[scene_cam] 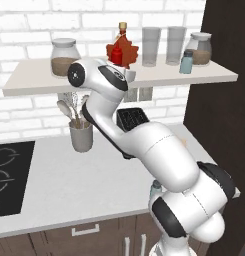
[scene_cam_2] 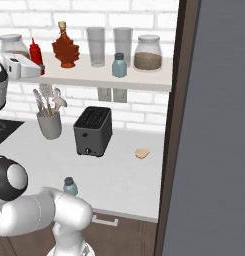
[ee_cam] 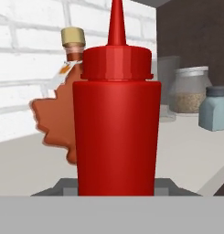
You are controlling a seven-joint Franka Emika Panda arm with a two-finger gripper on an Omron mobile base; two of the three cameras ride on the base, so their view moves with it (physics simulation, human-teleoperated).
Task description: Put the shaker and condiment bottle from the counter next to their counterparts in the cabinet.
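The red condiment bottle (ee_cam: 115, 119) stands upright between the fingers of my gripper (ee_cam: 115, 185), which is shut on its lower body. From the right base view the bottle (scene_cam_2: 36, 52) is right of the left jar on the cabinet shelf (scene_cam_2: 89, 75), with my gripper (scene_cam_2: 39, 70) at its base. Just to its right is the maple-leaf syrup bottle (scene_cam_2: 65, 47) (scene_cam: 123, 50). The twin shaker (scene_cam_2: 119, 65) (scene_cam: 186, 61) stands further right on the shelf. The other shaker (scene_cam_2: 70, 186) (scene_cam: 155, 189) sits on the counter near its front edge, partly behind my arm.
Two tall clear glasses (scene_cam_2: 96, 46) and a lidded jar (scene_cam_2: 148, 52) share the shelf, with another jar (scene_cam: 64, 56) at its left end. On the counter are a black toaster (scene_cam_2: 94, 131), a utensil holder (scene_cam_2: 49, 120) and a small tan item (scene_cam_2: 142, 153). A dark tall panel (scene_cam_2: 214, 125) bounds the right.
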